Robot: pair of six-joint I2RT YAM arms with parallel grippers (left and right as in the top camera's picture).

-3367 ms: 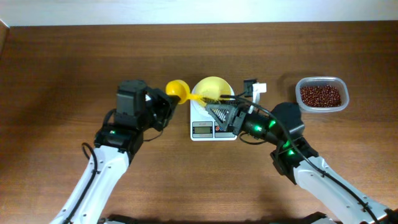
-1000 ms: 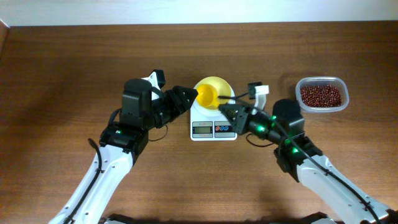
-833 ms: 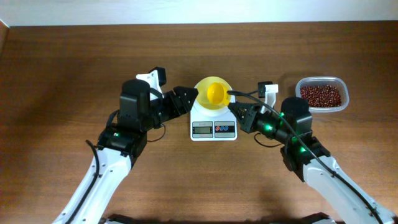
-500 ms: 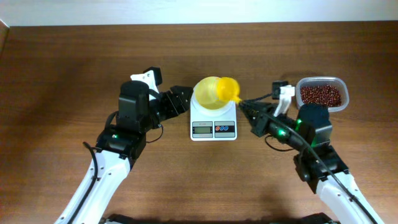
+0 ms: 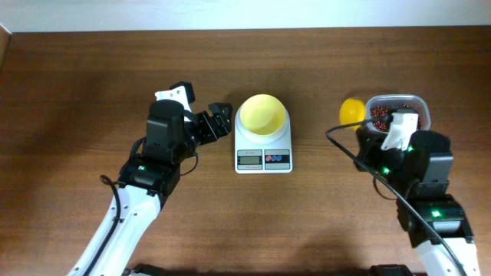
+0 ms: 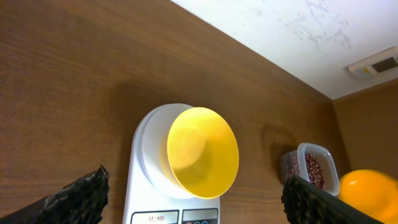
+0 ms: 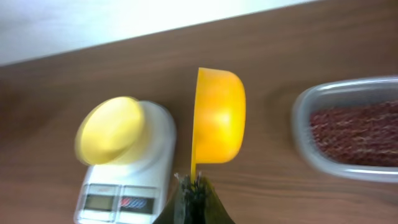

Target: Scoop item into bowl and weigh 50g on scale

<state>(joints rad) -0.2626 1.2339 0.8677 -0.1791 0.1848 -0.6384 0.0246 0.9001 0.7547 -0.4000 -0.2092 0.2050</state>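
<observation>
The pale-yellow bowl (image 5: 261, 115) stands on the white scale (image 5: 263, 157) at mid-table and looks empty inside (image 6: 202, 152). My left gripper (image 5: 222, 119) hovers just left of the bowl, open, with nothing between its fingers (image 6: 81, 199). Further right, my right gripper (image 7: 194, 186) is shut on the handle of a yellow scoop (image 5: 352, 110), whose cup sits on edge (image 7: 217, 118) beside the left rim of the clear tub (image 5: 397, 115). The item, a heap of dark red-brown beans (image 7: 357, 124), fills that tub.
Brown wooden table (image 5: 92, 77) with a pale wall along its far edge. The tub (image 6: 311, 168) stands at the right, about a hand's width from the scale. The scale's display and buttons (image 7: 118, 200) face the near side.
My right gripper has carried the scoop from over the bowl rightward to the tub's left edge. My left gripper has opened wider and stayed just left of the bowl.
</observation>
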